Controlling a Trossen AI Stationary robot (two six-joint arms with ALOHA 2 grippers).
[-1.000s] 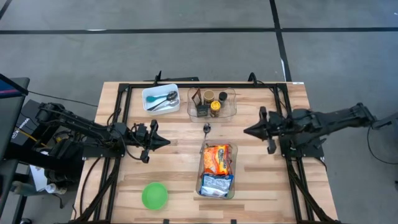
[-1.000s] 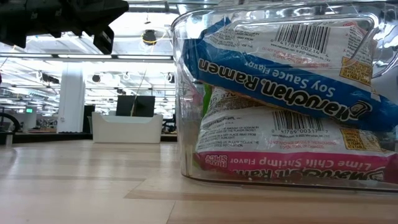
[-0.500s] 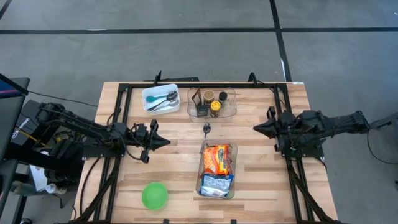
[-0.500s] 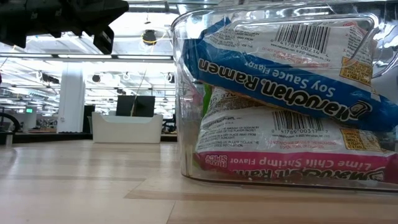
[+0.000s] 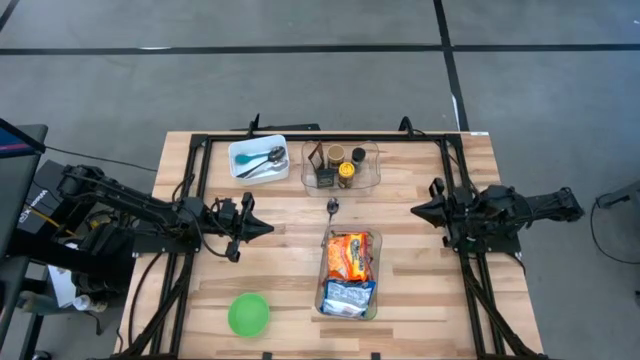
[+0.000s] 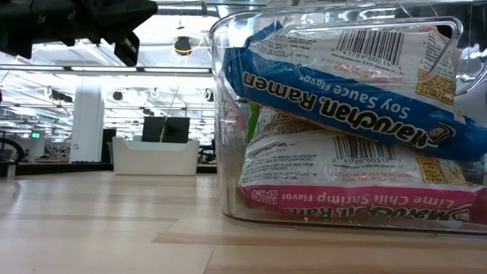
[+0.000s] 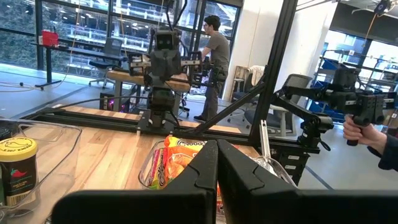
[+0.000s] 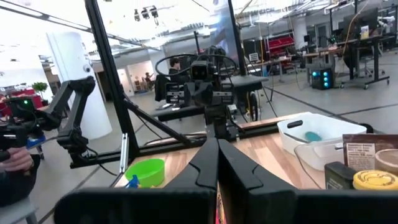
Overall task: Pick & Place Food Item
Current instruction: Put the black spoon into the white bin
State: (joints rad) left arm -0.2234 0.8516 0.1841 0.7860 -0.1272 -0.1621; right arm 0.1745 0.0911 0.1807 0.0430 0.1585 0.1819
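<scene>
At least three ramen packets lie in a clear bin [image 5: 349, 312] at the table's near middle. In the high view an orange packet [image 5: 349, 255] lies at the bin's far end and a blue-and-white packet [image 5: 347, 297] at its near end. In the low view the soy sauce packet [image 6: 342, 84] rests on the lime chili shrimp packet [image 6: 342, 183]. My left gripper [image 5: 268, 228] hovers shut, left of the bin, pointing toward the table's right edge. My right gripper [image 5: 415, 212] hovers shut, right of the bin, pointing toward the left edge. Neither holds anything.
A white tray [image 5: 276, 143] with utensils and a clear bin [image 5: 372, 165] with jars stand at the far edge. A spoon [image 5: 333, 206] lies between them and the ramen bin. A green bowl [image 5: 249, 314] sits near left. A black frame [image 5: 200, 150] rims the table. People stand beyond.
My right gripper has drawn back toward the table's right edge and sunk lower, staying shut and empty. The packets and the bin have not moved.
</scene>
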